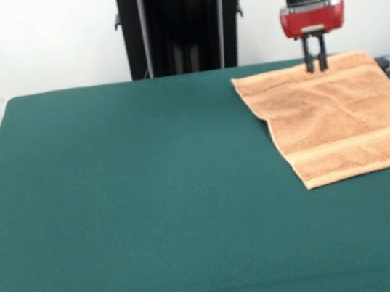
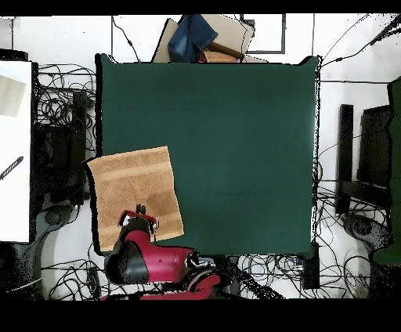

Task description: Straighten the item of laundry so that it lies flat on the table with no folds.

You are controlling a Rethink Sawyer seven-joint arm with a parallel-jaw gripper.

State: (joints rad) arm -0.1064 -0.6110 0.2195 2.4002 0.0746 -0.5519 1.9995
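Observation:
The orange-tan towel (image 1: 334,118) lies spread out and looks flat at the far right corner of the green table (image 1: 130,200). Woven bands run near its two ends. Its right corner reaches the table's right edge. In the overhead view the towel (image 2: 135,188) is at the table's (image 2: 235,141) lower left, and its left side hangs slightly over the edge. My gripper (image 1: 316,63) hangs down at a slight tilt with its fingers close together, tips at the towel's far edge. It also shows in the overhead view (image 2: 141,211) at the towel's edge nearest the robot base. I cannot tell whether it pinches cloth.
The black pedestal (image 1: 180,23) stands behind the table's far edge. A cardboard box with blue cloth (image 2: 204,39) sits beyond the opposite edge. Cables (image 2: 63,110) and black stands (image 2: 345,156) lie on the floor around the table. A white surface (image 2: 16,149) is at the left.

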